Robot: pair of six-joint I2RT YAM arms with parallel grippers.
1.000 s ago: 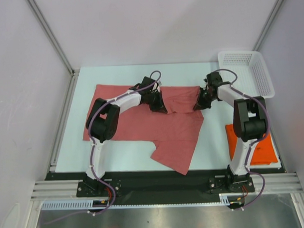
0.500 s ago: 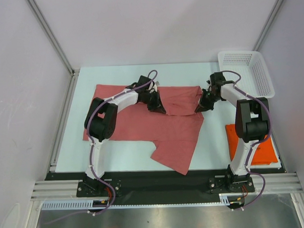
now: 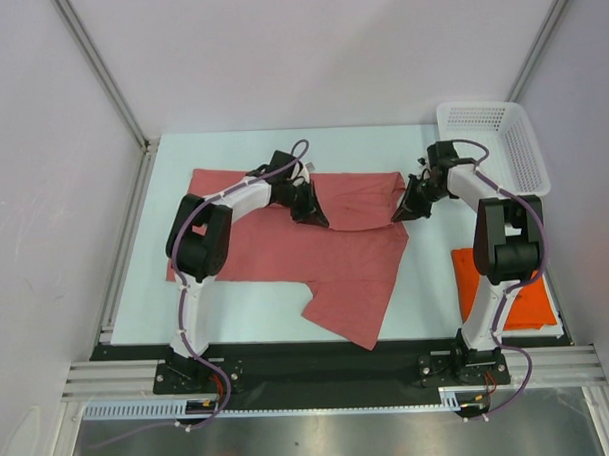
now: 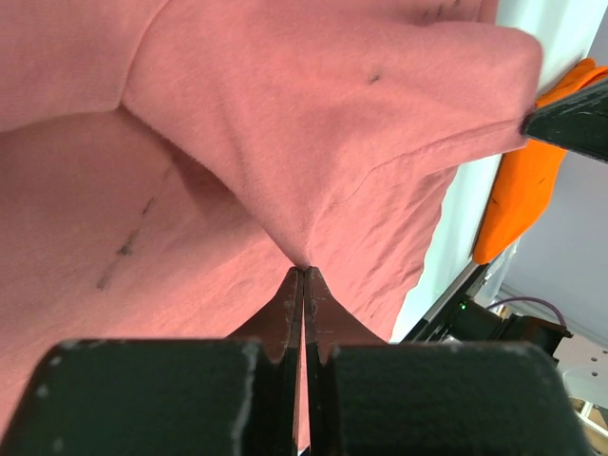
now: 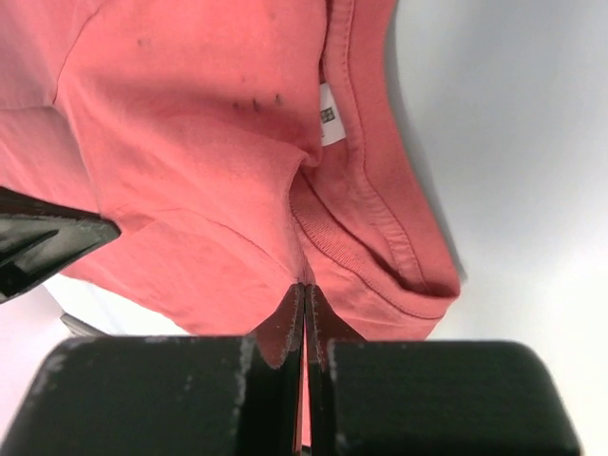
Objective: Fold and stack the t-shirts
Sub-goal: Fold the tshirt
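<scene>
A dusty pink-red t-shirt (image 3: 285, 244) lies spread across the table's middle, its far part lifted as a flap. My left gripper (image 3: 319, 215) is shut on that shirt's cloth (image 4: 313, 142), pinching a fold at its tips (image 4: 304, 271). My right gripper (image 3: 401, 211) is shut on the same shirt near its collar (image 5: 366, 190), where a white label (image 5: 328, 123) shows. The flap stretches between the two grippers. An orange t-shirt (image 3: 507, 296), folded into a flat rectangle, lies at the near right beside the right arm's base, and shows in the left wrist view (image 4: 522, 180).
A white perforated basket (image 3: 502, 146) stands at the far right corner. Bare pale table (image 3: 237, 305) shows in front of the pink shirt, bounded by a metal rail along the near edge (image 3: 319, 368).
Both grippers have moved a little up and apart, carrying the pinched flap of the pink-red shirt with them. Both grips hold.
</scene>
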